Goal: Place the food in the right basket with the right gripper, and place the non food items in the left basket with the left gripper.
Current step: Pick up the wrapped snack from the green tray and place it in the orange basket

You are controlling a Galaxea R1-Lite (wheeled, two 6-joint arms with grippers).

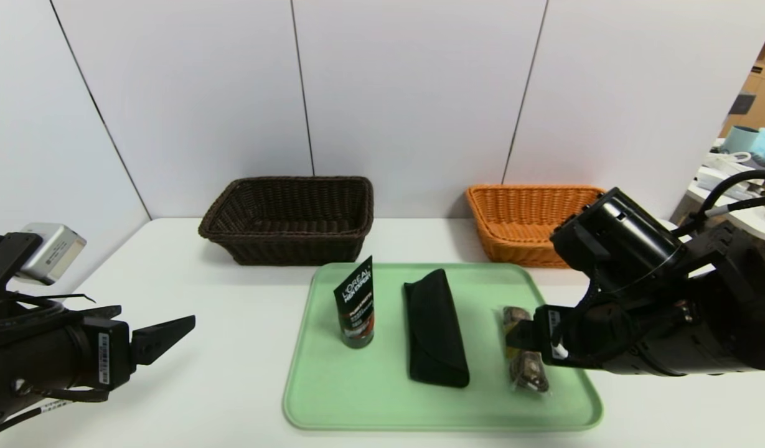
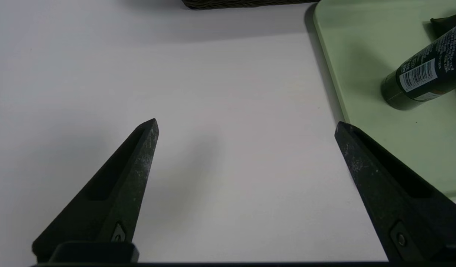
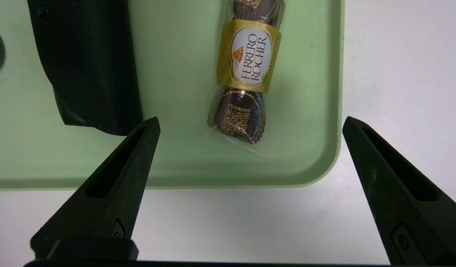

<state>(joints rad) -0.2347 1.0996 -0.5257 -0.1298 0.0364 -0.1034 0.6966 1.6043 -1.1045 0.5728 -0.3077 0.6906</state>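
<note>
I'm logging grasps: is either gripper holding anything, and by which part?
Nothing is held: the left gripper is open over the white table, the right gripper open above the Ferrero Rocher pack.

Brown wicker basket (image 1: 295, 249), orange wicker basket (image 1: 513, 251), plain green tray (image 1: 357, 398).

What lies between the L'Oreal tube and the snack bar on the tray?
The black case, as the head view shows.
</note>
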